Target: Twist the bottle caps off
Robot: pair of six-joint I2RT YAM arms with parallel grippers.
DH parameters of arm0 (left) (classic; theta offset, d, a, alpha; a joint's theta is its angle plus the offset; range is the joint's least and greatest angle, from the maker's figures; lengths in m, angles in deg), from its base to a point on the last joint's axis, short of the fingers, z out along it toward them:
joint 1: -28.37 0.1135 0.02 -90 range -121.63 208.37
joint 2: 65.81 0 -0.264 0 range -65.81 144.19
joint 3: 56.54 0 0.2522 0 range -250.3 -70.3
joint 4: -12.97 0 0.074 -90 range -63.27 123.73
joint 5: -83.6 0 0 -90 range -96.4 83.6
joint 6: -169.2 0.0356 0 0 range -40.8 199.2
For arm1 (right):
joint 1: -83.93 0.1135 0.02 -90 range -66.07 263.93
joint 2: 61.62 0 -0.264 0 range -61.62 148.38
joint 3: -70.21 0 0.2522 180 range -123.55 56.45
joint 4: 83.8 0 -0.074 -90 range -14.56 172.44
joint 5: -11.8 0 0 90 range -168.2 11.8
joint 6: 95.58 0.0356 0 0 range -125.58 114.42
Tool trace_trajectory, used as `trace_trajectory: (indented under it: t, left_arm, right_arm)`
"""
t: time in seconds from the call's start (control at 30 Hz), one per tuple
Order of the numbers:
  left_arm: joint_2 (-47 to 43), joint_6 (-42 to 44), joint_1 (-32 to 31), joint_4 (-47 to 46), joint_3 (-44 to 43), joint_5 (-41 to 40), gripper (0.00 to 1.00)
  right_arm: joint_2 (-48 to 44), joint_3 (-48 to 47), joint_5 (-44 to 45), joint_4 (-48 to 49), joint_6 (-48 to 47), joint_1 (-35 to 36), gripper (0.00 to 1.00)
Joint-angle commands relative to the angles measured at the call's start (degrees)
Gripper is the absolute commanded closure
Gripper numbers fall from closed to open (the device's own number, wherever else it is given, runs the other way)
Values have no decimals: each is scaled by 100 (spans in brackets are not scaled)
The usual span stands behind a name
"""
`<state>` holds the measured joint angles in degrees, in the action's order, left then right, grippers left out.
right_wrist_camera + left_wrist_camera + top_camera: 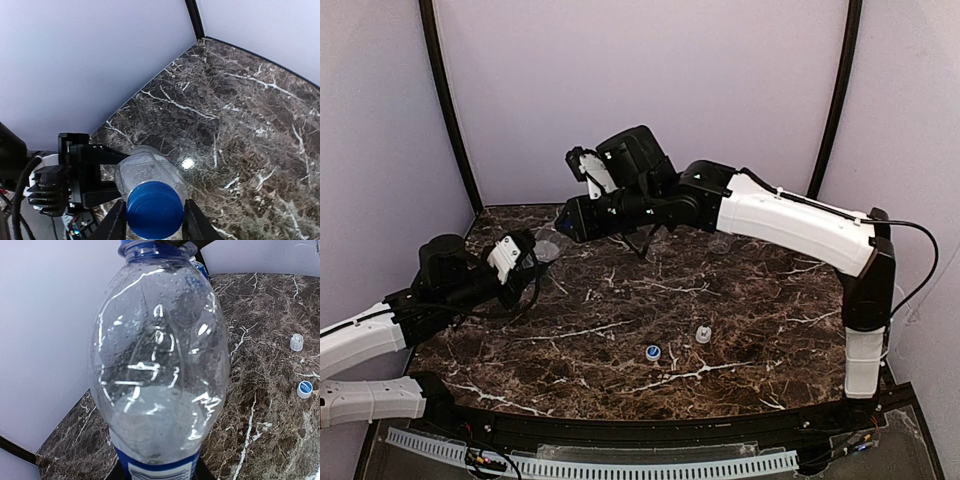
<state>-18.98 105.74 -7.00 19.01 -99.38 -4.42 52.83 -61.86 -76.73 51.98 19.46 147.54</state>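
Note:
My left gripper (159, 476) is shut on the lower, blue-labelled part of a clear bottle (160, 370) and holds it tilted above the table's left side (548, 248). Only the finger edges show beside the label. My right gripper (153, 222) is closing on the bottle's dark blue cap (153, 209), one finger (112, 225) to each side. In the top view it (563, 222) meets the left gripper (525, 258) at the bottle. A white cap (703, 334) and a pale blue-and-white cap (652, 352) lie loose on the table. They also show in the left wrist view, white cap (296, 342), blue-and-white cap (304, 389).
The dark marble table (740, 320) is enclosed by pale walls with black corner posts (448, 110). The right arm (800, 222) reaches across the back of the table. A faint clear shape (720, 242) lies behind it; I cannot tell what it is.

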Motion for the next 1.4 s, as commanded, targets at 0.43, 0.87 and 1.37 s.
trace_trajectory:
  t: [0.43,0.87,1.37]
  left_arm:
    - [-78,44,-8,355,-19,1004,86]
    - [-165,366,-12,2717,-252,4792,89]
    - [-376,-27,-13,2043,-155,3607,89]
  right_arm:
    - [-16,81,-1584,348,-1716,-26,100]
    - [-1342,2457,-2758,-709,-8790,1034,100]
    - [-2011,3171,-1162,1518,-8253,911,10]
